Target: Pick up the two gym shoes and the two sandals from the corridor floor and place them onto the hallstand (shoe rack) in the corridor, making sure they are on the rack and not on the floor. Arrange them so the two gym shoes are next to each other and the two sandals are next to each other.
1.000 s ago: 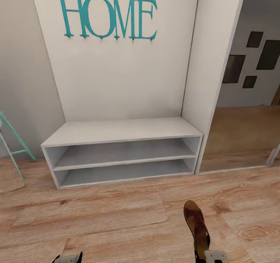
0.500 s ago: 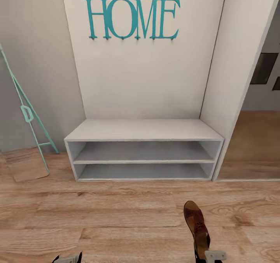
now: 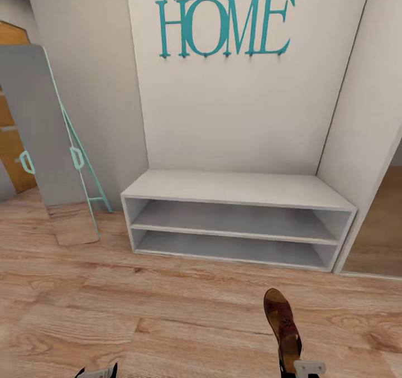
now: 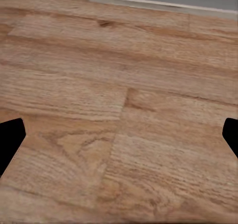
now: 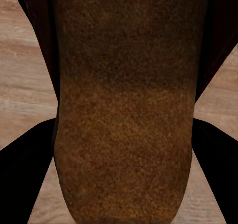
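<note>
right end effector (image 3: pixel 298 368) clamped on sandal (image 3: pixel 282 325), toe forward

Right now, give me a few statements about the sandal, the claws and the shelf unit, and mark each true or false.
1. The right claw holds a sandal. True.
2. The left claw holds a gym shoe. False: nothing sits between its fingers, just the wood floor.
3. Shoes already sit on the grey two-tier unit. False: both tiers are bare.
4. Teal HOME lettering hangs above the unit. True.
5. A leaning mirror stands at the unit's left. True.
</note>
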